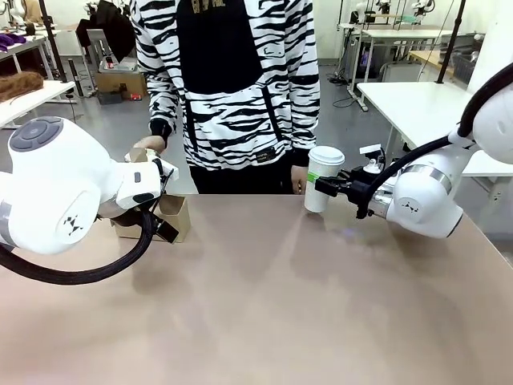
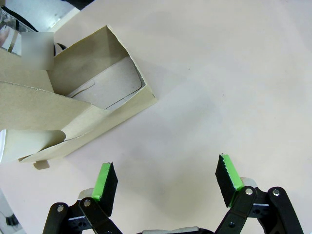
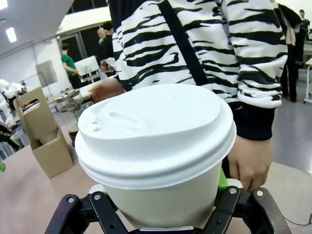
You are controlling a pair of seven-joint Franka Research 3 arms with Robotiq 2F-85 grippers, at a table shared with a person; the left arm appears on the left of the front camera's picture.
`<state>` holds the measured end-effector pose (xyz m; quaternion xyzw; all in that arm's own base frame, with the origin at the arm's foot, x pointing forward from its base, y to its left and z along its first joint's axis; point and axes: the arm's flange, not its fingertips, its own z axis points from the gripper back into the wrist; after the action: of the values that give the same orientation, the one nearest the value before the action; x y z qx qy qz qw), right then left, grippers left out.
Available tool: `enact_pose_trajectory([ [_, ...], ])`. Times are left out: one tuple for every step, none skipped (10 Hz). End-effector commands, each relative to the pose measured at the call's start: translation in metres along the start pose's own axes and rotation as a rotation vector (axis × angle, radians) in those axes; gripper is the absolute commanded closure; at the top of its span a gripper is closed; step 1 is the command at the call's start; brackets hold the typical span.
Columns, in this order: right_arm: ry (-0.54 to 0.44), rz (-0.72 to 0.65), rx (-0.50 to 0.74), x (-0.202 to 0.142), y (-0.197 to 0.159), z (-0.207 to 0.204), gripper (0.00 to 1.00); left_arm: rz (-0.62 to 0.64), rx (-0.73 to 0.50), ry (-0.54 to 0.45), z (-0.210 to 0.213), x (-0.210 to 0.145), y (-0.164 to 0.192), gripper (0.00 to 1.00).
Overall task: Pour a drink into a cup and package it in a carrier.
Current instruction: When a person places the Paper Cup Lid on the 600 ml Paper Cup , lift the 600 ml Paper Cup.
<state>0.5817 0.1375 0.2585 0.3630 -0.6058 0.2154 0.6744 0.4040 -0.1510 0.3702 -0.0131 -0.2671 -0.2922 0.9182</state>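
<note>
While right claw (image 1: 322,186) clamps the cup (image 1: 325,163), left claw (image 2: 165,171) gapes beside the carrier (image 2: 119,113); bare table (image 1: 264,281) between.

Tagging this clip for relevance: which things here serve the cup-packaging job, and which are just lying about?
Job: white lidded paper cup, gripped by right pincer; brown cardboard carrier; open left pincer.
Lying about: white background table; brown furry heap.
</note>
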Motion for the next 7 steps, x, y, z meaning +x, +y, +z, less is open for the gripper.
enact_pose_trajectory([
  [-0.002, 0.001, -0.006, 0.004, 0.002, -0.002, 0.19, -0.001, -0.001, -0.001, 0.000, 0.000, 0.000, 0.00],
  [-0.002, 0.001, -0.006, 0.004, 0.002, -0.002, 0.19, -0.001, -0.001, -0.001, 0.000, 0.000, 0.000, 0.00],
  [-0.002, 0.001, -0.006, 0.004, 0.002, -0.002, 0.19, -0.001, -0.001, -0.001, 0.000, 0.000, 0.000, 0.00],
  [-0.002, 0.001, -0.006, 0.004, 0.002, -0.002, 0.19, -0.001, -0.001, -0.001, 0.000, 0.000, 0.000, 0.00],
  [0.000, 0.000, 0.000, 0.000, 0.000, 0.000, 0.19, -0.001, -0.001, -0.001, 0.000, 0.000, 0.000, 0.00],
  [0.008, 0.020, 0.019, 0.022, 0.006, 0.008, 0.19, -0.001, -0.001, -0.001, 0.000, 0.000, 0.000, 0.00],
  [0.029, 0.011, 0.057, 0.048, 0.012, 0.016, 0.19, -0.001, -0.001, -0.001, 0.000, 0.000, 0.000, 0.00],
])
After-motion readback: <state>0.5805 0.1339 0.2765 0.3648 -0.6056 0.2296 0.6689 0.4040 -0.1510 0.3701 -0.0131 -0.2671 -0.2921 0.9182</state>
